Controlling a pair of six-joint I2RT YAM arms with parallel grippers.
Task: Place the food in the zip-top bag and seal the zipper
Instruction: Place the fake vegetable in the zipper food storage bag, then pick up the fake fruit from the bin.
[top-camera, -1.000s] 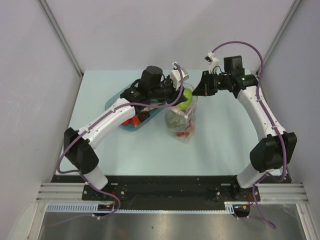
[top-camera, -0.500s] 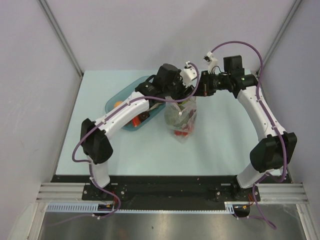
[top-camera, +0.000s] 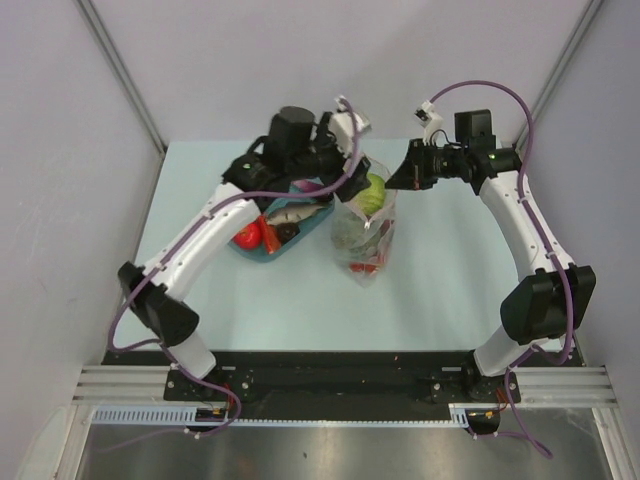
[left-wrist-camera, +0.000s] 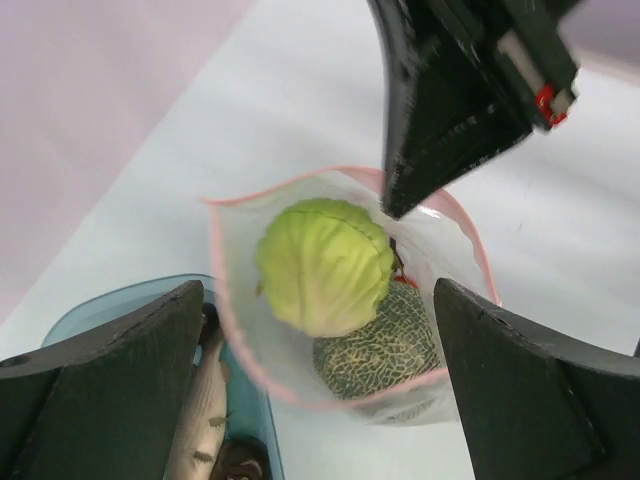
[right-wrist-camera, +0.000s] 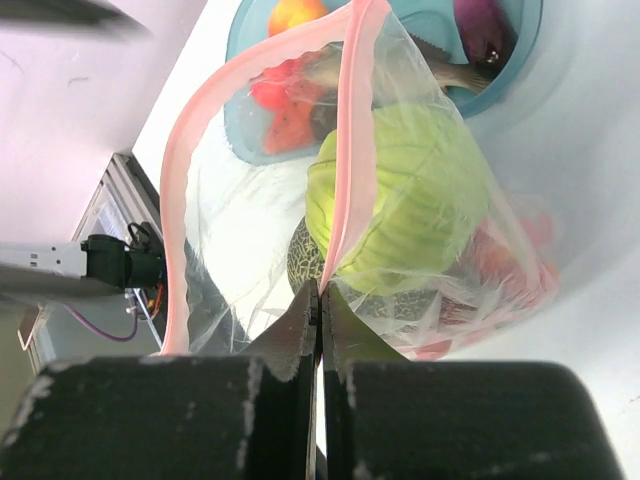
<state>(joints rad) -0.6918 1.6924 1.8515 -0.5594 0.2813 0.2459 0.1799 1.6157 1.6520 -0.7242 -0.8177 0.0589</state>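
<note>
— Where was the bag (top-camera: 365, 240)?
— Upright on the table (top-camera: 440, 285) beside the tray (top-camera: 265, 257), mouth up, with a cabbage (left-wrist-camera: 325, 265) on a melon (left-wrist-camera: 378, 350) inside.
— And your grippers?
— My right gripper (right-wrist-camera: 320, 295) pinched its pink rim. My left gripper (left-wrist-camera: 318, 290) hung spread wide above the mouth. A fish (top-camera: 293, 213) and a tomato (top-camera: 246, 237) lay in the tray.

Perhaps cabbage (left-wrist-camera: 325, 265) in zip-top bag (left-wrist-camera: 232, 330)

The zip-top bag (top-camera: 365, 235) stands mid-worktop (top-camera: 450, 290), just right of the tray (left-wrist-camera: 120, 300). In the bag the cabbage (left-wrist-camera: 325, 265) sits on top of the squash (left-wrist-camera: 385, 350), with small pieces (top-camera: 365, 265) at the bottom. In the tray the fish (top-camera: 292, 213) lies behind and right of the tomato (top-camera: 246, 236)
</note>
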